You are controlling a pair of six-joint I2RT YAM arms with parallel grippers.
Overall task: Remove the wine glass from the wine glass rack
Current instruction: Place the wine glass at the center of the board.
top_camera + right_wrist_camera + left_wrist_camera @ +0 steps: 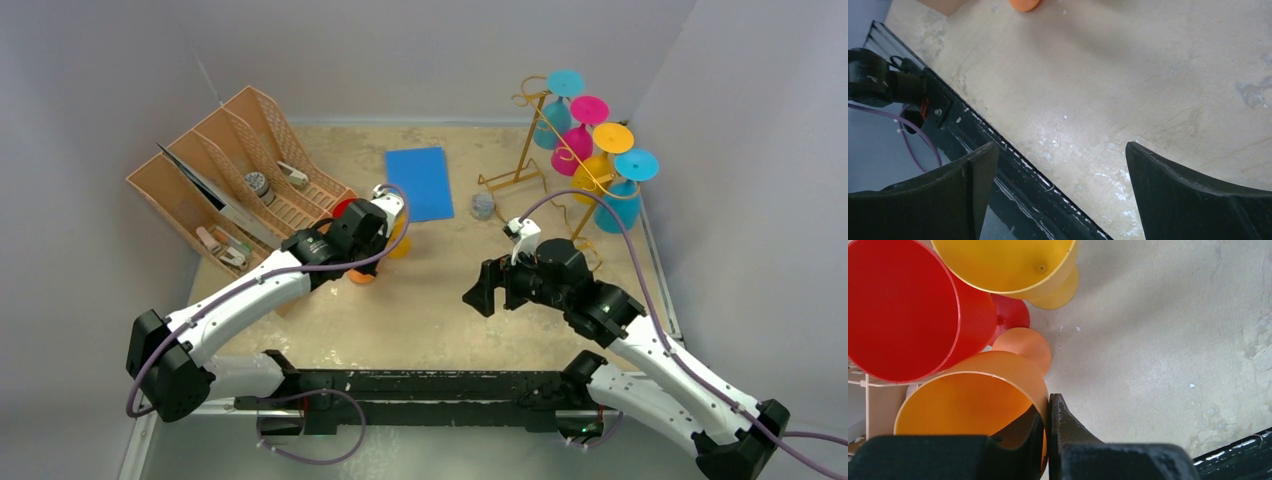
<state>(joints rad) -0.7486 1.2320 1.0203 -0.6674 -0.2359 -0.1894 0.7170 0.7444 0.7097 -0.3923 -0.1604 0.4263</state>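
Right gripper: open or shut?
Open: in the wrist view the right gripper has its fingers wide apart, only table between them, nothing held.

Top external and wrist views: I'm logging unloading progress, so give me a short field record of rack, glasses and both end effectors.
rack: gold-coloured thin wire wine glass rack, far right
on rack: four plastic wine glasses hung upside down: teal one, magenta one, yellow one, blue one
off rack: red plastic wine glass, yellow plastic wine glass, orange plastic wine glass, grouped by the left arm
left end effector: shut on the orange glass's rim
right end effector: open, holding nothing, above bare tabletop
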